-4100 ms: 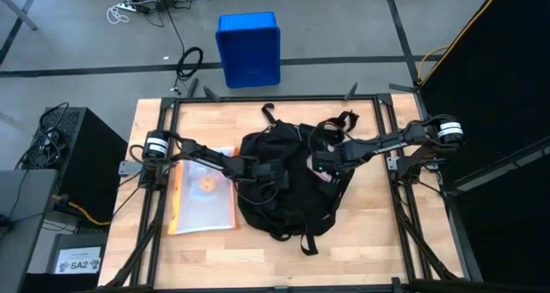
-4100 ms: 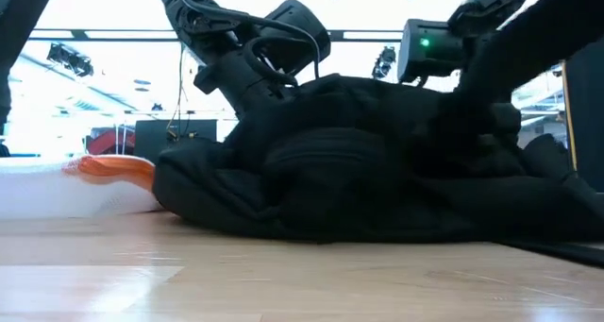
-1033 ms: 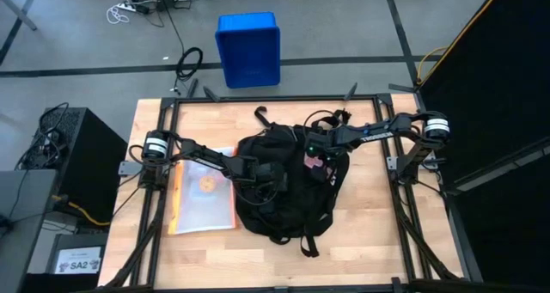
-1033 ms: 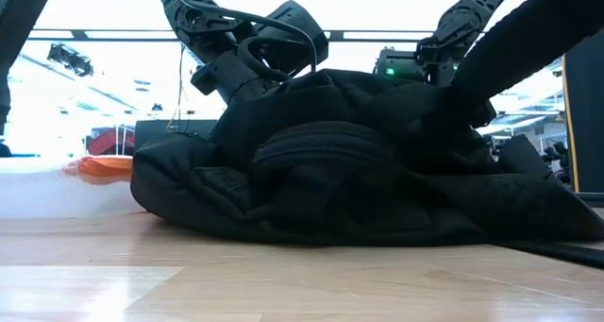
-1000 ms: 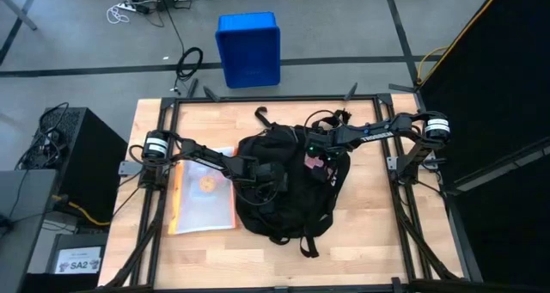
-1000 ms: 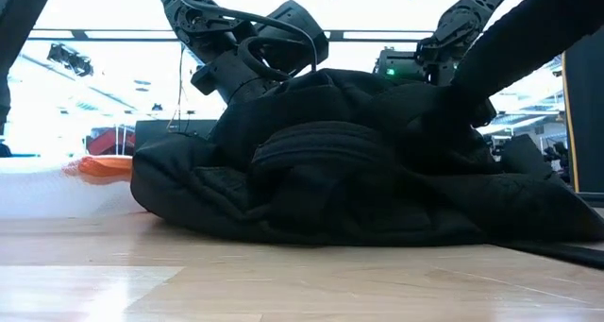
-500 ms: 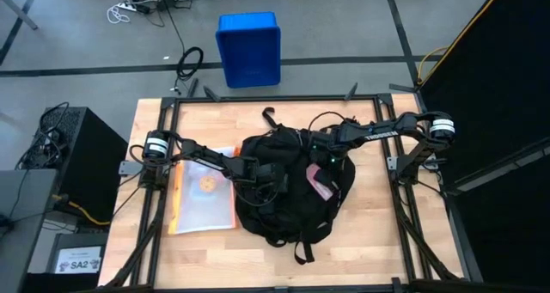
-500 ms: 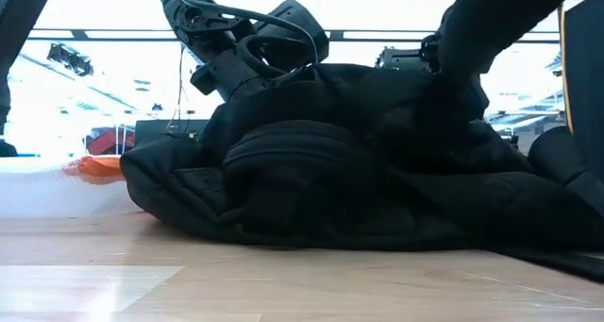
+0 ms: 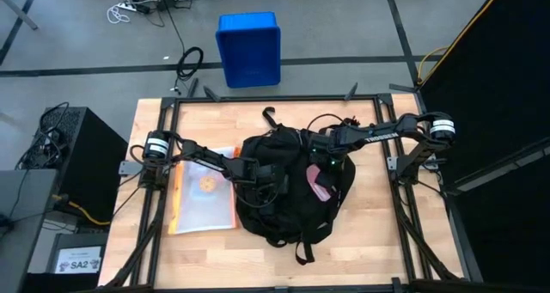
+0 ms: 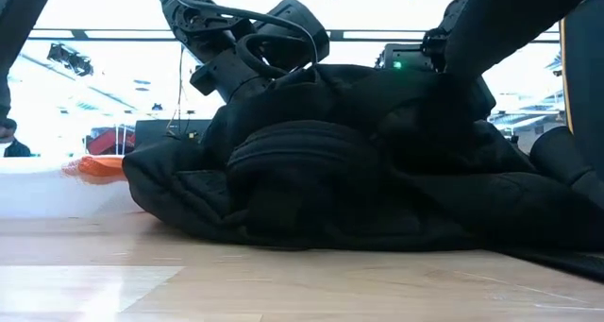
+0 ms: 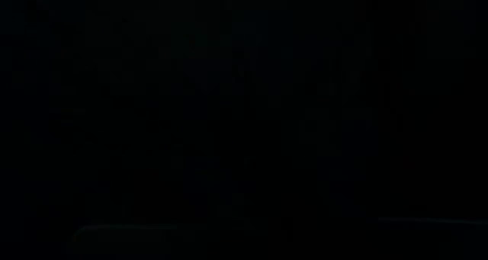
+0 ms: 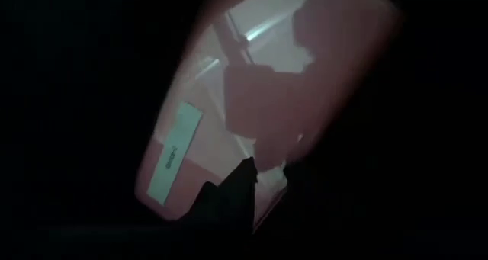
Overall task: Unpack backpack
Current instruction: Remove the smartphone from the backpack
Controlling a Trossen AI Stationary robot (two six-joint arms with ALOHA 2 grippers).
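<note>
Black backpack [image 9: 284,190] lying slumped on a wooden table.
Soft, crumpled fabric, spread out near the table's middle, straps trailing from its far and near ends; a pink item shows in its opening on the right side.

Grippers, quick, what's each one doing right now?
Left gripper: shut, buried in the backpack; what it holds cannot be told.
Right gripper: at a pink item in the backpack's opening; grip cannot be told.

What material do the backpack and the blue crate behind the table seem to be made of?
The backpack: soft black woven fabric, matte, judging by its slumped folds and limp straps. The blue crate: likely rigid moulded plastic, with a smooth, even colour and straight, crisp edges; its finish is hard to judge from above.
</note>
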